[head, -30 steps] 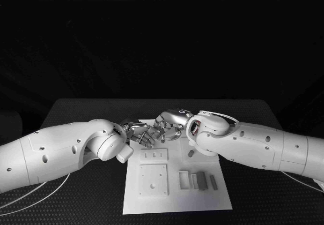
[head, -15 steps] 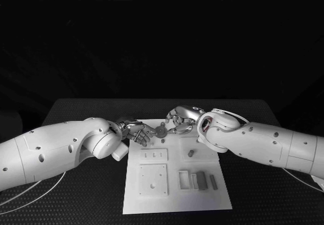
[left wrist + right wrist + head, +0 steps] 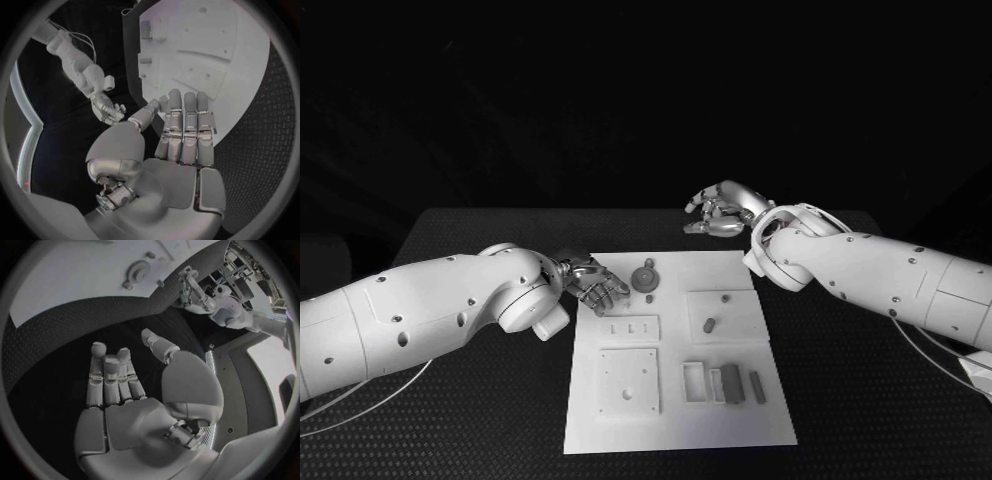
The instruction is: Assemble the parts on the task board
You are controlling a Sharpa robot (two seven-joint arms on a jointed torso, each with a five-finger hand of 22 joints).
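Over the last second we have drawn our two hands apart: they were bunched together over the upper part of the task board [image 3: 733, 420], and now the right hand [image 3: 723, 212] has moved clear to the upper right of the head view, off the board and over the dark table [image 3: 473, 230] beyond its far edge, while the left hand [image 3: 596, 284] has slid back to the board's upper left edge. The spot where they met is uncovered, and there we see a round part [image 3: 645, 275] sitting on the board near its top, with a small peg-like part [image 3: 651, 297] just below it. In the wrist views both our hands hold nothing; the left hand's fingers [image 3: 185, 125] lie straight and close together, the right hand's fingers [image 3: 111, 376] are loosely extended with the thumb apart. Other parts lie untouched: an oval part [image 3: 710, 324] on the raised square at centre right, and a row of grey bars [image 3: 730, 384] at lower right. We judge that the round part has just been placed and released, so one step looks finished, and the bars and the oval part are likely what we must fetch next. Whether the round part is fully seated we cannot tell from here.
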